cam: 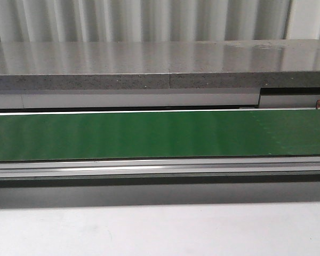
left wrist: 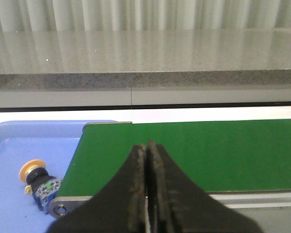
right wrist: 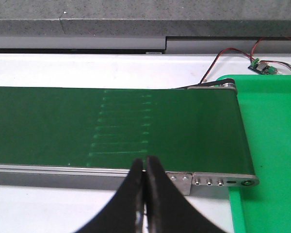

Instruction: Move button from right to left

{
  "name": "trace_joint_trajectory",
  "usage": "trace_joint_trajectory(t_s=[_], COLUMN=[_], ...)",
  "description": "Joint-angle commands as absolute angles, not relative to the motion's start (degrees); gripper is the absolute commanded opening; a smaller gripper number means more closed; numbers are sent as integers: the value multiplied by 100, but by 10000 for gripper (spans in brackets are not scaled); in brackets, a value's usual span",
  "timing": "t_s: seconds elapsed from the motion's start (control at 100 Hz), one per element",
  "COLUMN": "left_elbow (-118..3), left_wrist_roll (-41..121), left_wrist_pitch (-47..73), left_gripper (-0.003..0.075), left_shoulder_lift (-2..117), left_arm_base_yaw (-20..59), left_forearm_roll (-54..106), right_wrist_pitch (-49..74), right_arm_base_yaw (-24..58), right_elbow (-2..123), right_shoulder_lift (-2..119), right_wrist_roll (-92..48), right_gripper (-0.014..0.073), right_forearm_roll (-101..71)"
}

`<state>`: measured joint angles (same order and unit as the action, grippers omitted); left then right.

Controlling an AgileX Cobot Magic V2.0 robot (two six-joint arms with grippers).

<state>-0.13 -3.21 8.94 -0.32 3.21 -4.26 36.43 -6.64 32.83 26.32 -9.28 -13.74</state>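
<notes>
Orange-capped push button (left wrist: 39,183) lies on its side in the blue tray (left wrist: 19,141), lower left of the left claw (left wrist: 146,194); both claws pinched tight, empty.

Both the left hand (left wrist: 147,148) and right hand (right wrist: 145,162) are closed, holding nothing.

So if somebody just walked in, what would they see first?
Probably the long green belt running across the middle of the front view. Next, the little button with its orange-yellow cap, lying in the blue tray at one end of the belt, and the bright green tray at the other end. Both the left gripper and right gripper are shut and hold nothing.
</notes>
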Motion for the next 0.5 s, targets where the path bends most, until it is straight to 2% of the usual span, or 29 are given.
trace_joint_trajectory(t_s=[0.0,0.49], left_elbow=[133,133], left_wrist_roll=[-384,-384], left_wrist_pitch=[330,203], left_gripper=[-20,-20], left_shoulder_lift=[-228,-228], left_arm_base_yaw=[443,442], left_forearm_roll=[-444,-402], right_wrist_pitch=[3275,3275], right_arm_base_yaw=[-664,-664], right_elbow=[3438,3438], right_shoulder_lift=[2634,2634], right_wrist_roll=[-975,-975], right_gripper=[-67,-67], right_forearm_roll=[-1423,-1423])
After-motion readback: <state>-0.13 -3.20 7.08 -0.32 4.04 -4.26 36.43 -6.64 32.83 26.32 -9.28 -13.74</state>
